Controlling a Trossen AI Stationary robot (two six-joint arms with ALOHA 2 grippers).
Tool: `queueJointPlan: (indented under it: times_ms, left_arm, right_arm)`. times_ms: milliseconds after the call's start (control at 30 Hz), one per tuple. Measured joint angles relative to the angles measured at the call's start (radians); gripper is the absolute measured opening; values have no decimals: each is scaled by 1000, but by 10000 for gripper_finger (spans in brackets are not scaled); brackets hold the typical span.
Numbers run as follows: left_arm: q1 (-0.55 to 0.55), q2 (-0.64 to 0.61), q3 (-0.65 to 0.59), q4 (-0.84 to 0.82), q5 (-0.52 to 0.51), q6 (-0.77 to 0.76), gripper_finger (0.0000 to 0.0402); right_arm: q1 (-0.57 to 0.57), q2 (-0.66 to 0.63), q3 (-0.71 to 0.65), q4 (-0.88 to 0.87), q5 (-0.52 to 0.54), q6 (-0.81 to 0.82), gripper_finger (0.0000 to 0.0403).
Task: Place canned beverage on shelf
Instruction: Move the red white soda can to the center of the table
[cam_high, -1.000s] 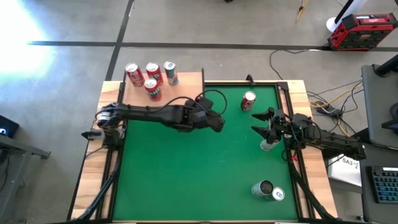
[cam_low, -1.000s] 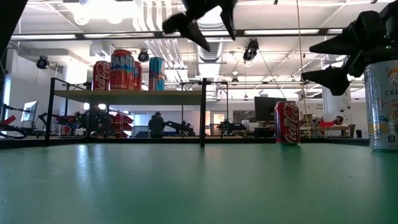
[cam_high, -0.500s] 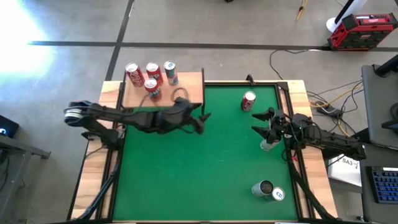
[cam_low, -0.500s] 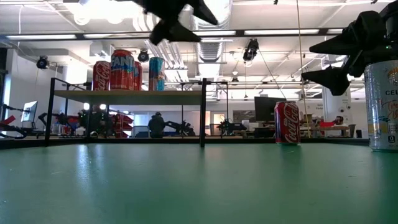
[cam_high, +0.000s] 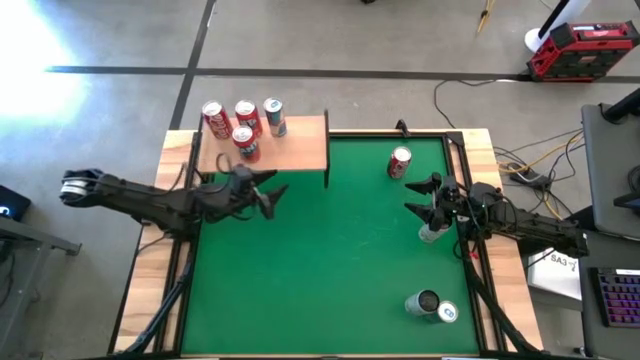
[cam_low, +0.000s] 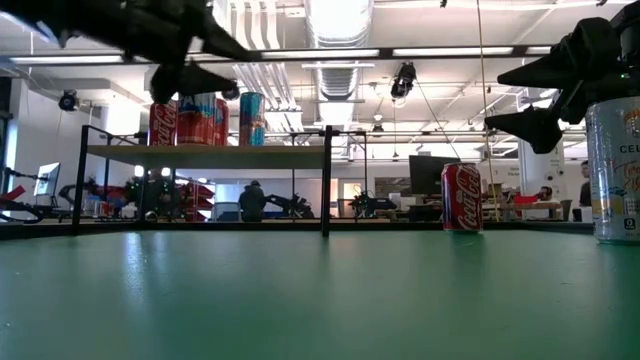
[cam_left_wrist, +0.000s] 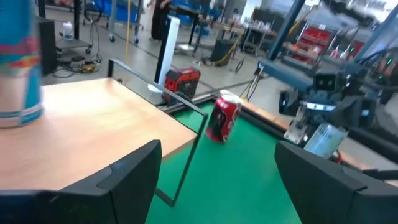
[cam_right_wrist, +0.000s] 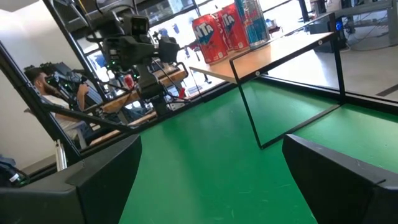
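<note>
With four cans on the light-wood, black-legged shelf (cam_high: 290, 140), the empty, spread right end effector (cam_high: 428, 205) poised over a silver can (cam_high: 431, 233) risks tipping it, while the left end effector (cam_high: 262, 193) hangs released beside the shelf.

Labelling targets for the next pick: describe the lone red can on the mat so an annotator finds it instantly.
On the green mat, look along the far edge, right of the light-wood shelf on black legs. The upright red soda can stands alone there; the other mat cans are silver, and the other red ones sit on the shelf.
</note>
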Motion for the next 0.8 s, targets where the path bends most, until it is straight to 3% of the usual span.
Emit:
queueJointPlan:
  times_ms: [567,800]
  left_arm:
    - [0,-456,-393,44,-10,53,299]
    - [-1,-618,-459,-17,-8,157,302]
  right_arm:
    - [0,0,0,0,0,0,382]
    - [0,0,0,1,0,0,382]
